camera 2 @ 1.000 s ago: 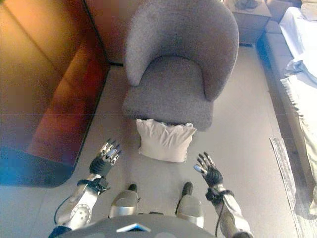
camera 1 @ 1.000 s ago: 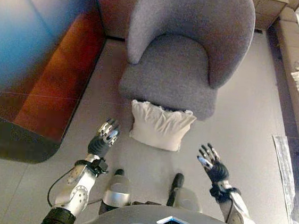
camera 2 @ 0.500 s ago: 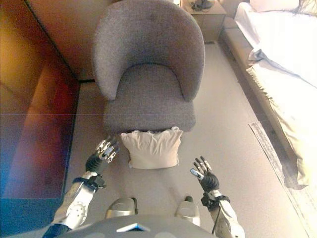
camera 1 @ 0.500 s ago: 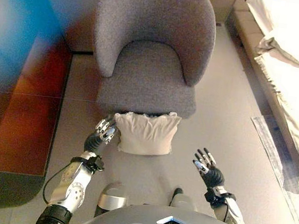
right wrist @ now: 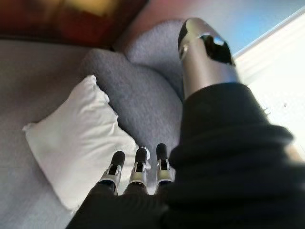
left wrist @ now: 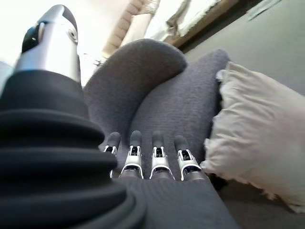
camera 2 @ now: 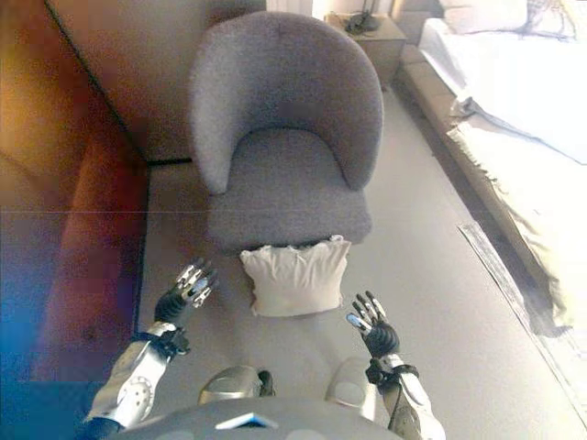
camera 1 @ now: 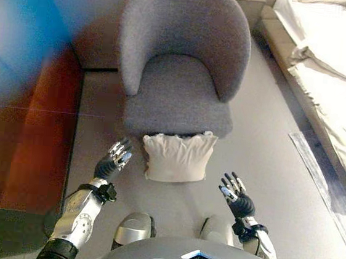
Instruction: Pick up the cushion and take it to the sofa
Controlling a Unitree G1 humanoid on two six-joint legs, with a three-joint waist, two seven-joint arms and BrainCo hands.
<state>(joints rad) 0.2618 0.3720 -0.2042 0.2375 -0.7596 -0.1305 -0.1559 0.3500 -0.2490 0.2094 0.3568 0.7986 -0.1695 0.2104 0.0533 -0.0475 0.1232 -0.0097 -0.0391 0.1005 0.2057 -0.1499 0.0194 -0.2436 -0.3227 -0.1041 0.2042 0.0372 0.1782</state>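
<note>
Reaching forward over the grey floor (camera 1: 267, 176), both hands are raised with fingers spread and straight, holding nothing. The left hand (camera 1: 113, 159) hangs just to the left of the cushion, near its edge but apart from it; its own wrist view shows the fingers (left wrist: 156, 157) in a straight row with the cushion off to one side. The right hand (camera 1: 234, 195) is lower and nearer the robot, palm turned inward, a little off the cushion's lower right corner and not touching it; its wrist view shows its fingers (right wrist: 137, 171) extended toward the cushion as well.

Between and just beyond the two hands, the cream cushion (camera 1: 176, 156) stands on the floor, propped upright with its ruffled top edge leaning against the front of the armchair's seat.

Behind it is the grey armchair (camera 1: 183, 62), round-backed and facing the robot, with nothing on its seat. To the left of the chair runs a dark reddish-brown wooden panel (camera 2: 87, 238). On the far right, past a strip of floor, lies a bed with rumpled pale bedding (camera 1: 334, 66), and a small bedside table (camera 2: 365, 29) stands beyond the armchair at the top.
</note>
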